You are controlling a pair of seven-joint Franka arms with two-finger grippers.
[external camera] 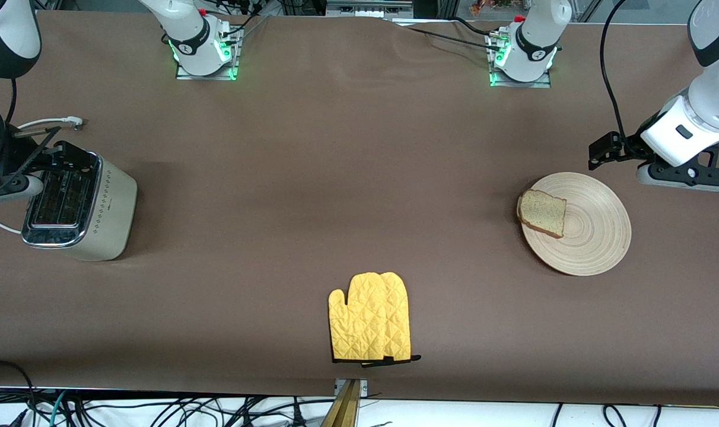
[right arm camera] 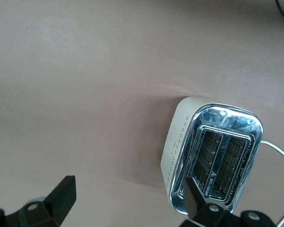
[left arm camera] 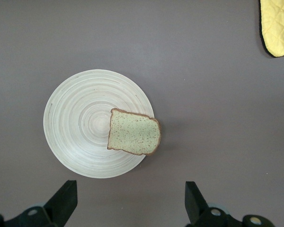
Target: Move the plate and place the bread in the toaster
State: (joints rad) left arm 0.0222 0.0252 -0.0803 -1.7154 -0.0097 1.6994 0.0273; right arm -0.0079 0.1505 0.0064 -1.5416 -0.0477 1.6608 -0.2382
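Left gripper (left arm camera: 128, 201): fingers apart, empty, hovering at the front view's right edge, high above the table beyond the plate.
Right gripper (right arm camera: 128, 201): fingers apart, empty, over the toaster at the left edge.
Round beige wooden plate (external camera: 594, 237): right of centre, unmoved.
Tan speckled bread slice (external camera: 542, 212): on the plate's rim (overhanging slightly).
Cream chrome-topped toaster (external camera: 78, 204): slots empty.
Yellow quilted mitt (external camera: 369, 317): bottom centre.
Progress: nothing done; both steps remain.

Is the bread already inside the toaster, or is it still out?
Out. The bread lies flat at the edge of the plate, overhanging its rim; both slots of the toaster look empty.
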